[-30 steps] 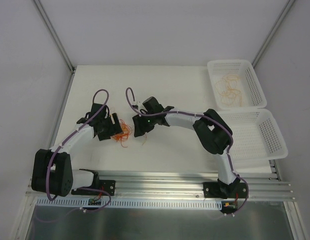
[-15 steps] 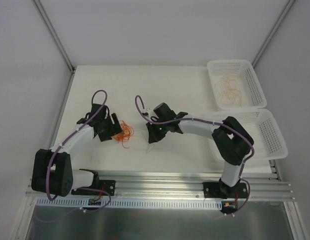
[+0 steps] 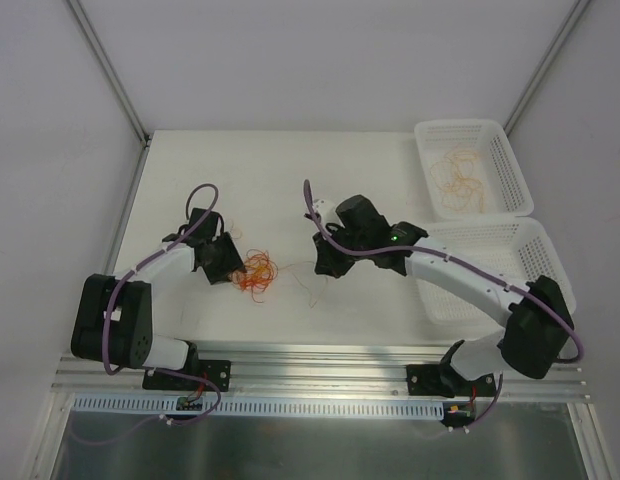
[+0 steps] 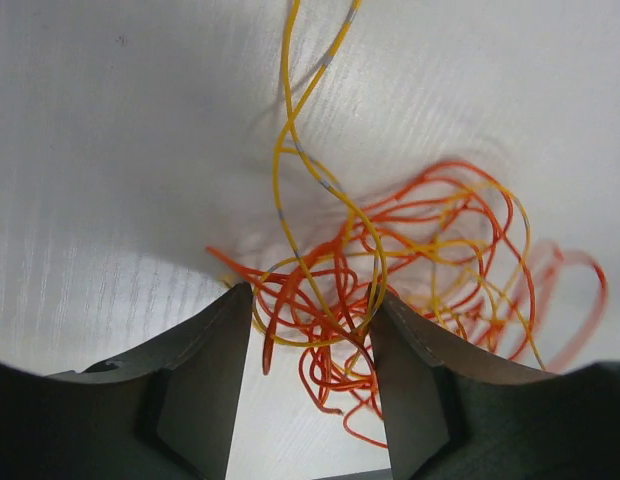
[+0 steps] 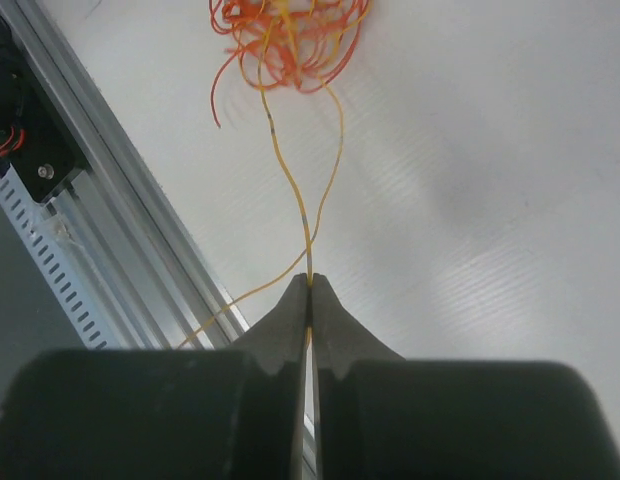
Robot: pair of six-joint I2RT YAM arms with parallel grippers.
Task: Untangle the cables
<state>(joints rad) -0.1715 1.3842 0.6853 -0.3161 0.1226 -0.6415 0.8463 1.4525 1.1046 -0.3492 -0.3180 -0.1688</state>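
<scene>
The cables lie as a red-orange and yellow tangle (image 3: pixel 256 272) left of the table's middle, seen close in the left wrist view as the tangle (image 4: pixel 390 260). My left gripper (image 3: pixel 233 268) is low over the tangle's left side. Its jaws (image 4: pixel 312 300) are open, with several loops lying between the fingers. My right gripper (image 3: pixel 325 268) is to the right of the tangle and shut (image 5: pixel 310 280) on one yellow cable (image 5: pixel 289 176). That cable runs straight back from the fingertips to the tangle (image 5: pixel 285 40).
A white basket (image 3: pixel 425 135) at the far right holds pale yellow cables (image 3: pixel 460 180). A second white basket (image 3: pixel 550 290) stands in front of it, partly under my right arm. An aluminium rail (image 3: pixel 320 365) runs along the near edge, close below my right gripper (image 5: pixel 120 200).
My right gripper shut on a yellow cable and drew away to the right, stretching it out of the tangle. My left gripper sank a little over the tangle and its jaws narrowed.
</scene>
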